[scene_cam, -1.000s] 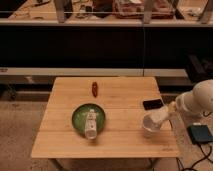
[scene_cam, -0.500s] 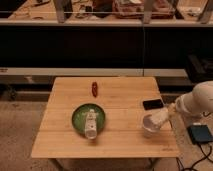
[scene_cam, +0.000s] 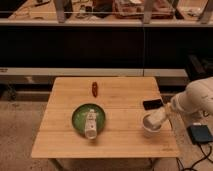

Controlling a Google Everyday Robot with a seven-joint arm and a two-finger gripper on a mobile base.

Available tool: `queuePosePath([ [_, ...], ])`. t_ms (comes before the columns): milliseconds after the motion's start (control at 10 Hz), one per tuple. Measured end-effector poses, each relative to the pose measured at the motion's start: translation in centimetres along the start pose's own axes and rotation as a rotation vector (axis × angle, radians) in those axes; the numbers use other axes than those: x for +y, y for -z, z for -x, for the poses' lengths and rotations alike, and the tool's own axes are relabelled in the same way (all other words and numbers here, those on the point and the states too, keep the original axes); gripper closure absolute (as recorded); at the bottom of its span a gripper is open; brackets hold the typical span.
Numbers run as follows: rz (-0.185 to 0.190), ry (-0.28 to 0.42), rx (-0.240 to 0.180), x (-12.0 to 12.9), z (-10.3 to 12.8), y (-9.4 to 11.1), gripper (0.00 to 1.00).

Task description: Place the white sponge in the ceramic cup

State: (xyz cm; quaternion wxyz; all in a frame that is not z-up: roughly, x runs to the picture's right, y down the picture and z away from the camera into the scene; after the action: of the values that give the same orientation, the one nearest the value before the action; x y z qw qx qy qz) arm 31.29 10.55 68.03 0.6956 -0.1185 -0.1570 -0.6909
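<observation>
Fingers of the gripper are over the ceramic cup; whether they are apart or together I cannot tell.
White sponge cannot be made out. Left of the cup, a white bottle lies on the green plate. Farther back on the wooden table is a small red object.
</observation>
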Motion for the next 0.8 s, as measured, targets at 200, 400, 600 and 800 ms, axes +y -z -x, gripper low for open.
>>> queuePosePath([
  [200, 0.012, 0.026, -0.008, -0.5, -0.1, -0.3, 0.86],
  [400, 0.041, 0.059, -0.015, -0.8, 0.0, -0.6, 0.61],
  [600, 0.064, 0.080, -0.014, -1.0, -0.1, -0.5, 0.44],
  [800, 0.084, 0.094, -0.006, -1.4, -0.5, -0.3, 0.25],
])
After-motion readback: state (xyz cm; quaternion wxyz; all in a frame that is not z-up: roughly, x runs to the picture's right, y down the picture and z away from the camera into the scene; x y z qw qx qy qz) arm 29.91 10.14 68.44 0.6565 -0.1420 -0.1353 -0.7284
